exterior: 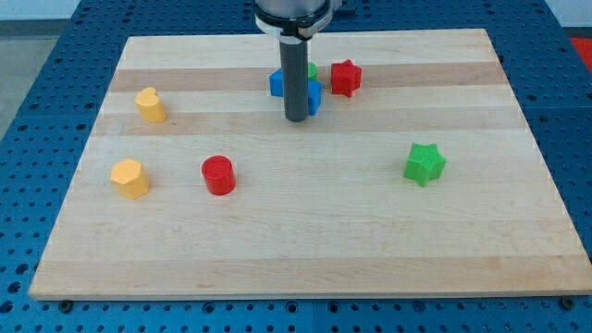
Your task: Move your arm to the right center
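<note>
Right now, in the camera view, my tip [296,118] sits at the far middle of the tabletop [305,268], touching or just in front of a blue block [277,83] with a green block [312,70] behind and a red star [345,78] just right. No hand exists, so nothing is gripped. Right center lies rightward and nearer, past the green star [425,164].

My tip [296,117] stands at the top centre of the wooden board [305,259], touching the blue block [277,83].
</note>
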Action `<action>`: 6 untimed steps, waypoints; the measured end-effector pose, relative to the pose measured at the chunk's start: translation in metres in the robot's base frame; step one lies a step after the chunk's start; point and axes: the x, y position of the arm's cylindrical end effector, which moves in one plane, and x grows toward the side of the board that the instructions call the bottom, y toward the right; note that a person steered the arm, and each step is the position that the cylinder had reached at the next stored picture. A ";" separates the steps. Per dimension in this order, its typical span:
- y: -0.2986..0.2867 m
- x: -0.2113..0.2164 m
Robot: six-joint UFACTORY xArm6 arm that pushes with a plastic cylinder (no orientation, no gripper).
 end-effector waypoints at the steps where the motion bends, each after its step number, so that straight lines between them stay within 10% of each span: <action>1: 0.000 0.003; 6: 0.180 0.027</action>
